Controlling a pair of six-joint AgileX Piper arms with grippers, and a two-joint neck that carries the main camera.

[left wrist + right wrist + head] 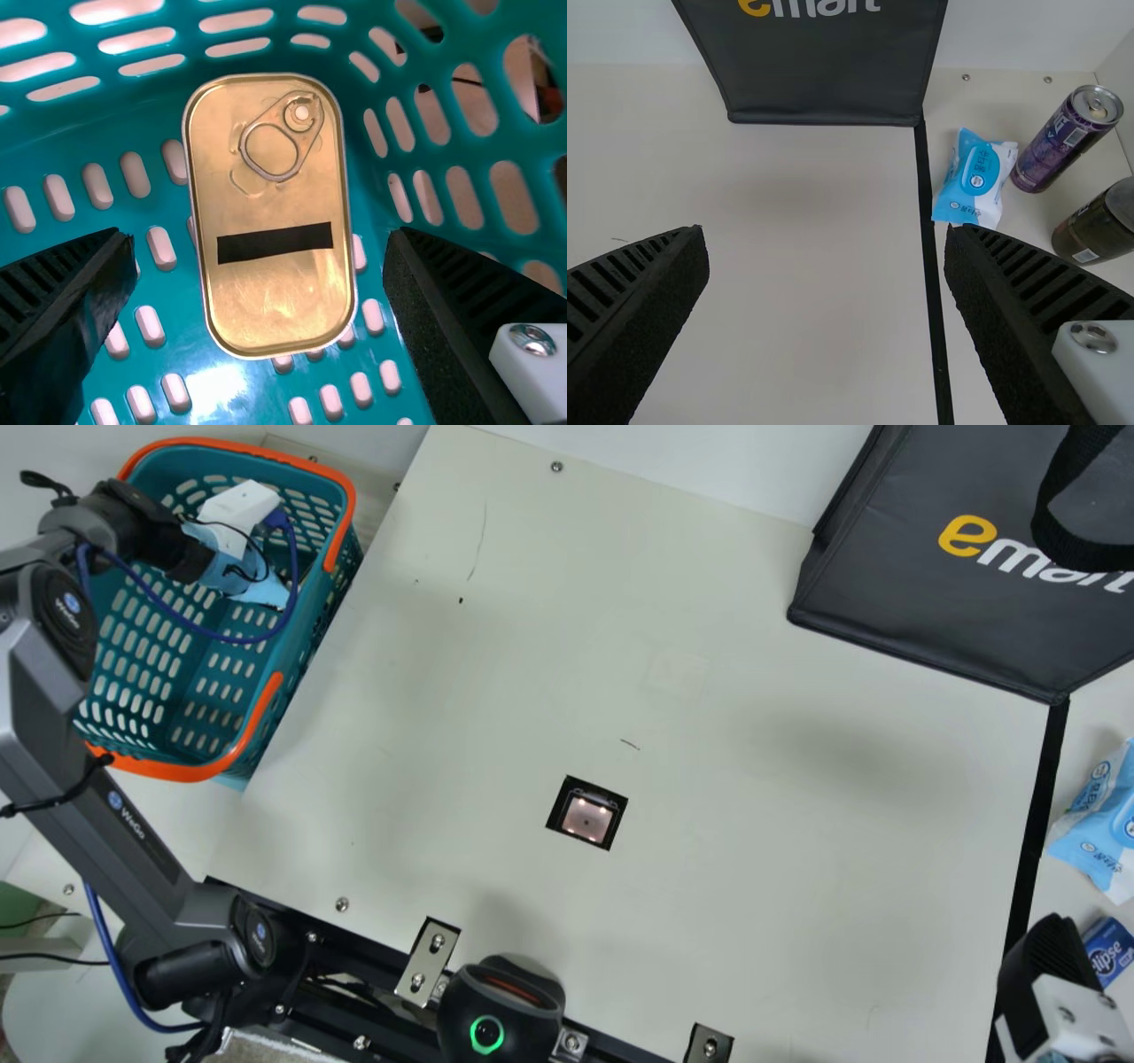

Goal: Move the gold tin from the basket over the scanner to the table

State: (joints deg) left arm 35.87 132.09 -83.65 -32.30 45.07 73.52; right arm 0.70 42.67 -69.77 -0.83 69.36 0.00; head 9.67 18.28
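Left gripper (229, 574), tin (279, 301) lengthwise, ring (301, 115) apparently farthest

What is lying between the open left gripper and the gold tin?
Nothing: in the left wrist view, the gold tin faces the left gripper uncovered, and beside it, towards each finger, there is just the slotted teal basket.

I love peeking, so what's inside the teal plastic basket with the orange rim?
In the basket lies a gold, rounded rectangular metal tin, with my open, black left claw over it. What's under the tin is covered.
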